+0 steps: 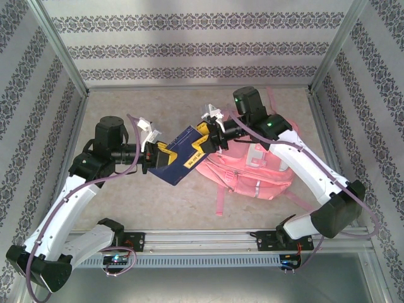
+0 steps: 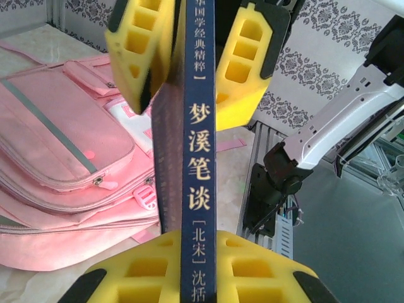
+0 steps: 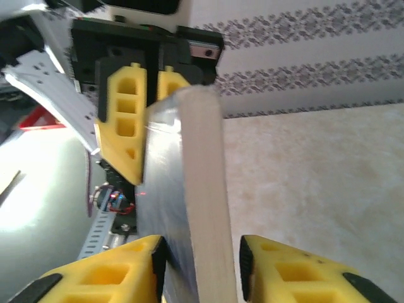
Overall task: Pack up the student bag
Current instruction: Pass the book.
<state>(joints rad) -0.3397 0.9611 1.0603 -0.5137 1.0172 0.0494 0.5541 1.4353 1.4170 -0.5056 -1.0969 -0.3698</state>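
Navy book (image 1: pixel 180 156) clamped in my left claw (image 1: pixel 154 153), right claw (image 1: pixel 205 142) astride it, hold not clear enough to tell; uneven pull may twist it loose, short of the student bag (image 1: pixel 252 175) at right.

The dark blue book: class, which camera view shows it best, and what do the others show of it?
The left wrist view: the dark blue book stands close, its white spine lettering readable. The top external view shows it small, tilted, from above. The right wrist view shows its pale page edge.
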